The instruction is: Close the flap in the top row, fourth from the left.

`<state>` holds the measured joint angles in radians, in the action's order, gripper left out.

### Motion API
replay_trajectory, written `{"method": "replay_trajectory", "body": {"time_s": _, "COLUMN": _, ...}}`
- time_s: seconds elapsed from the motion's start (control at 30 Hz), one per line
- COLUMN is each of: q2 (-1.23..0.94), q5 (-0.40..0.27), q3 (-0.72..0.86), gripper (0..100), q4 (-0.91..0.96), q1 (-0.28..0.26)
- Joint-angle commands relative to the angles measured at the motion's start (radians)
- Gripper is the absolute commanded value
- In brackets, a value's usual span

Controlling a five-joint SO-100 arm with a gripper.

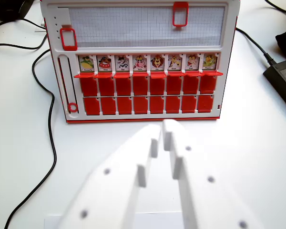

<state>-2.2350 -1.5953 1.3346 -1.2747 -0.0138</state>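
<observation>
On the white table [24,157], the game board [142,67] shows its whole top row of picture flaps upright, the fourth flap [139,62] included. Nothing is done yet: the gripper [161,128], fingers nearly together and holding nothing, hangs short of the board.

There was a single view, from the wrist camera, which looked forward and down along the white gripper [162,128] that filled the frame from 6 o'clock to centre. It faced the red-and-white game board [142,62] at 12 o'clock, fairly near, on the white table [24,143]; no second view shared the scene
</observation>
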Motion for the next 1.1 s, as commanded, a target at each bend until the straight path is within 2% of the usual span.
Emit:
{"method": "replay_trajectory", "body": {"time_s": 0.0, "q2": 0.043, "q5": 0.046, "q3": 0.008, "gripper": 0, "q4": -0.011, "q1": 0.02}}
{"method": "replay_trajectory", "body": {"time_s": 0.23, "q2": 0.227, "q5": 0.135, "q3": 0.114, "gripper": 0, "q4": 0.126, "q1": 0.035}}
{"method": "replay_trajectory", "body": {"time_s": 0.47, "q2": 0.373, "q5": 0.201, "q3": 0.181, "gripper": 0, "q4": 0.337, "q1": 0.011}}
{"method": "replay_trajectory", "body": {"time_s": 0.83, "q2": 0.696, "q5": 0.299, "q3": 0.002, "gripper": 0, "q4": 0.462, "q1": -0.002}}
{"method": "replay_trajectory", "body": {"time_s": 1.07, "q2": 0.873, "q5": 0.364, "q3": -0.183, "gripper": 0, "q4": 0.508, "q1": -0.029}}
